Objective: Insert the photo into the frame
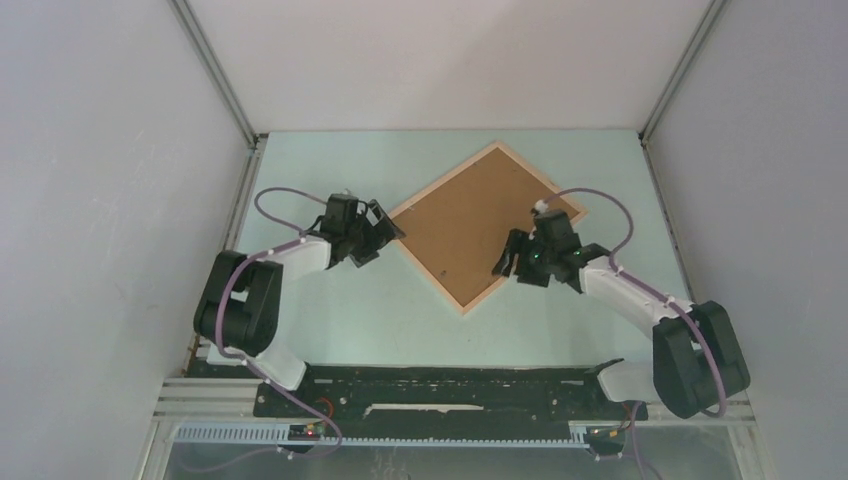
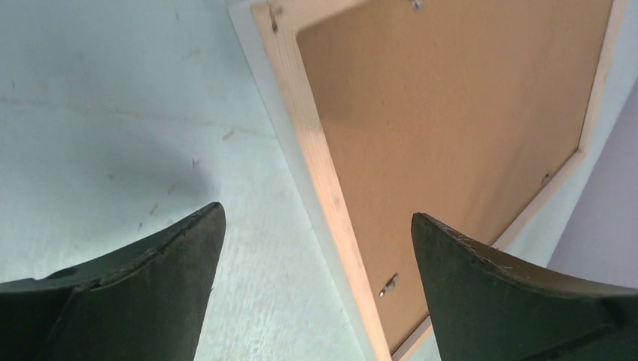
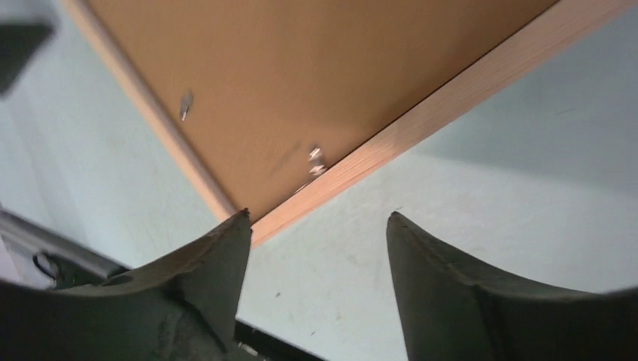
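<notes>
Where white walls (image 1: 100, 150) close in on three sides, the pale green table (image 1: 330, 320) carries the frame (image 1: 428, 266) face down, its brown backing board (image 1: 480, 225) uppermost. It lies turned like a diamond, one corner toward the arms; its longer sides seem to run near-left to far-right. Both arms reach inward with elbows bent. Left gripper (image 2: 316, 210) hovers at the left corner, jaws spread wide and empty. Right gripper (image 3: 316, 214) sits over the near-right edge, jaws parted and empty.
</notes>
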`<state>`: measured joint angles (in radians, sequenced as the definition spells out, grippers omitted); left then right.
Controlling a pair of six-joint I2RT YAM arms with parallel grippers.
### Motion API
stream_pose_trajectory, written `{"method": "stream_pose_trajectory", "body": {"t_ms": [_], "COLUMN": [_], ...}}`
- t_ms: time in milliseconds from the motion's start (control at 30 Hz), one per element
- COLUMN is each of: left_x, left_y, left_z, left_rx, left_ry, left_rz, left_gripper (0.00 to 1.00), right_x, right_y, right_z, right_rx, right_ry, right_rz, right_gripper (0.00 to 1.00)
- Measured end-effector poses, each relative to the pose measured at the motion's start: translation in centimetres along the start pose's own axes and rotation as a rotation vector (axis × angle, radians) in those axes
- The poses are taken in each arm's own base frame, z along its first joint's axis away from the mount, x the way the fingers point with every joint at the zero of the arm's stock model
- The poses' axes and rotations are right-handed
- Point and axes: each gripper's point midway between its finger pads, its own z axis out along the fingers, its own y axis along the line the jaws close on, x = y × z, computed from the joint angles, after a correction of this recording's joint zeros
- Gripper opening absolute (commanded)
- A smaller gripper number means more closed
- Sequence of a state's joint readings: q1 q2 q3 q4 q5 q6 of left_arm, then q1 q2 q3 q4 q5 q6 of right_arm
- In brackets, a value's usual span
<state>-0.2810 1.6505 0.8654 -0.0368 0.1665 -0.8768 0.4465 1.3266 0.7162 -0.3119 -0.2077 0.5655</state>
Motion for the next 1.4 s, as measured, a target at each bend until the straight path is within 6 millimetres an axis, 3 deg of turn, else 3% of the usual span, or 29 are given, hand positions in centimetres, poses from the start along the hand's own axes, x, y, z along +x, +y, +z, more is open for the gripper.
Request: {"method": "stream_pose_trajectory", "body": {"t_ms": [100,300,467,600,1000,1400], "left_x": [1.4,2.8,4.3,5.2,4.7,3.5], "left_y": [0.1,-1.3,-2.6,-3.1,-2.8,-3.0], "left_z": [-1.0,-1.3,-1.3,-1.3,-1.2,-0.4], "left_rx": [0.042,0.102,0.128,0.139,0.116,0.065], "left_ry": [0.004,0.003,0.005,0.013,-0.015,-0.038], "left_rz": [0.030,0.108,0.193,0.235,0.237,0.233], "left_gripper": [1.00,1.00,1.00,0.99,0.99,1.00], "right_x": [-3.7,-7.1,-5.9,-6.3,-6.2,-5.6], "right_y": [-2.6,-6.7,-7.1,-7.1,-8.0,-7.8], "right_z": [-1.0,-1.6,-0.6,0.0,3.4,4.2], "right_rx": [0.057,0.146,0.184,0.199,0.240,0.269], "right_ry": [-0.087,-0.072,0.020,0.040,0.105,0.124], "right_rz": [0.090,0.290,0.355,0.400,0.585,0.646], "right_gripper": [0.78,0.73,0.72,0.71,0.65,0.19]}}
